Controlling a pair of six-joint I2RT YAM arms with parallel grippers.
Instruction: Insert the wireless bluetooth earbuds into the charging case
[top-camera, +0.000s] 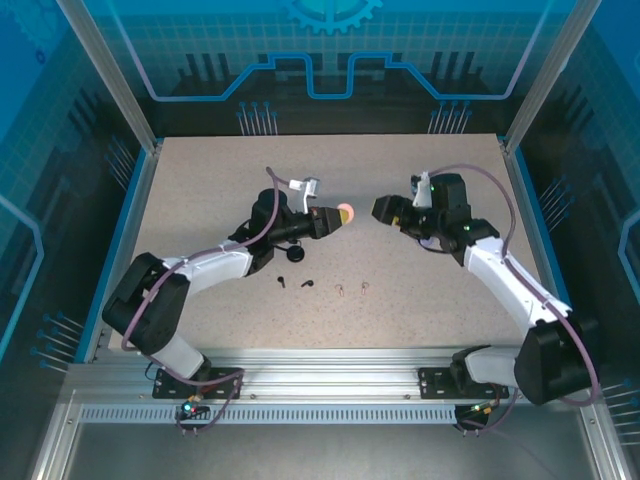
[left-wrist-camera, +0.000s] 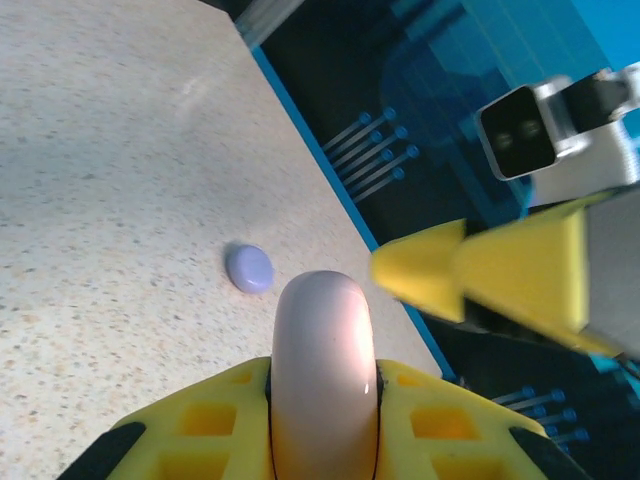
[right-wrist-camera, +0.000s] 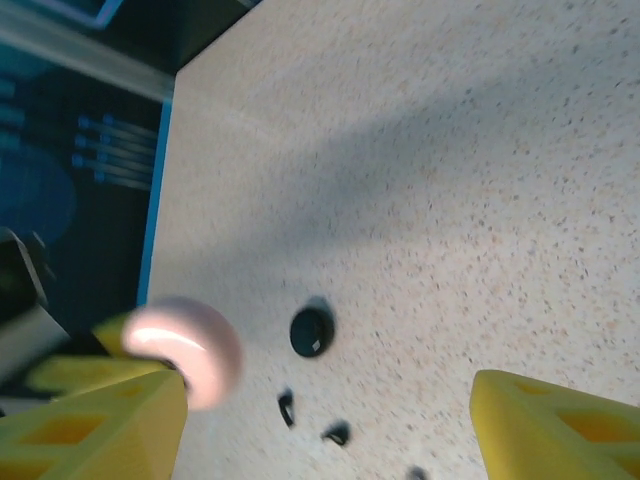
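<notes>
Nearest the arm bases, two tiny black stemmed earbuds (top-camera: 282, 281) lie on the speckled beige tabletop (top-camera: 220, 180). Two tiny pale pink earbuds (top-camera: 341, 290) lie to their right in the same loose row, all four outside any case. Just beyond them sits a round black charging case (top-camera: 294, 252). Farther on, the left arm's yellow fingers (left-wrist-camera: 200, 420) are clamped on a round pale pink charging case (left-wrist-camera: 323, 370), held above the tabletop. Facing it, the right arm's yellow fingers (right-wrist-camera: 560, 425) stand wide apart with nothing between them. Below the right arm, a small round purple case (left-wrist-camera: 249, 268) rests on the tabletop, possibly closed, though it is too small to be sure.
</notes>
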